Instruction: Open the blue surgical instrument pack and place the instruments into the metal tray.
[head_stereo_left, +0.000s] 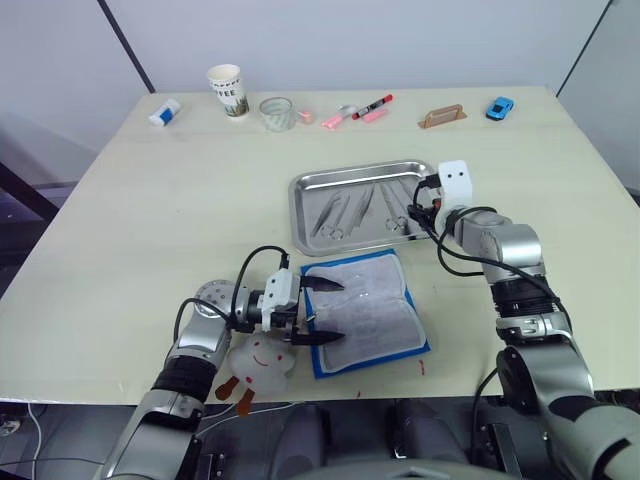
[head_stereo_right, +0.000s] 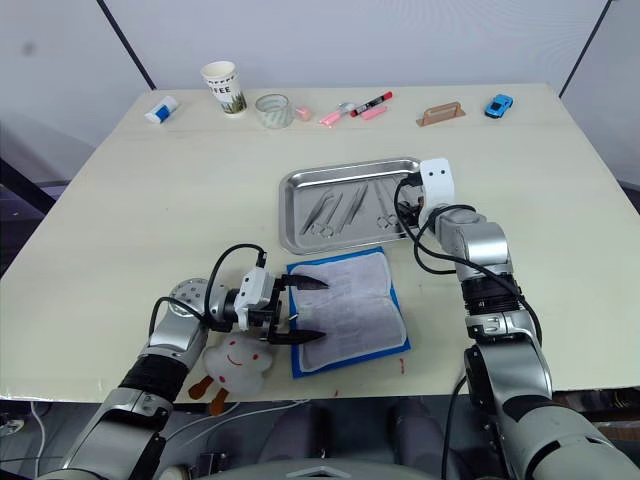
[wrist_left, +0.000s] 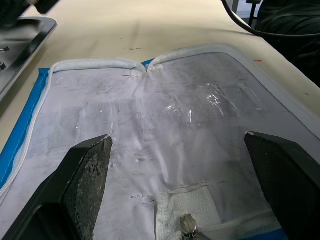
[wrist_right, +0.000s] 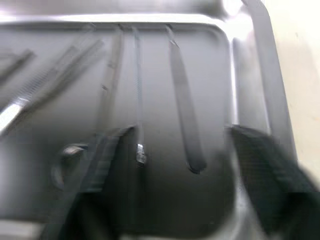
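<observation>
The pack (head_stereo_left: 365, 313) lies unfolded just beside the tray (head_stereo_left: 300, 190), where instruments (head_stereo_left: 345, 213) rest; both grippers, left (head_stereo_left: 325, 311) and right (wrist_right: 170, 150), are spread empty.

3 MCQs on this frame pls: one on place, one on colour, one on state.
1. Where do the instruments lie?
A. in the metal tray
B. on the open pack
C. beside the cup

2. What colour is the toy car at the table's far edge?
A. red
B. blue
C. green

3. How does the blue surgical instrument pack lie?
A. zipped shut
B. rolled up
C. spread open, lining up

Key: 1 A, slim tools lie inside the rim; 2 B, its body is blue; 3 C, pale lining faces up between the left gripper's open fingers.
</observation>
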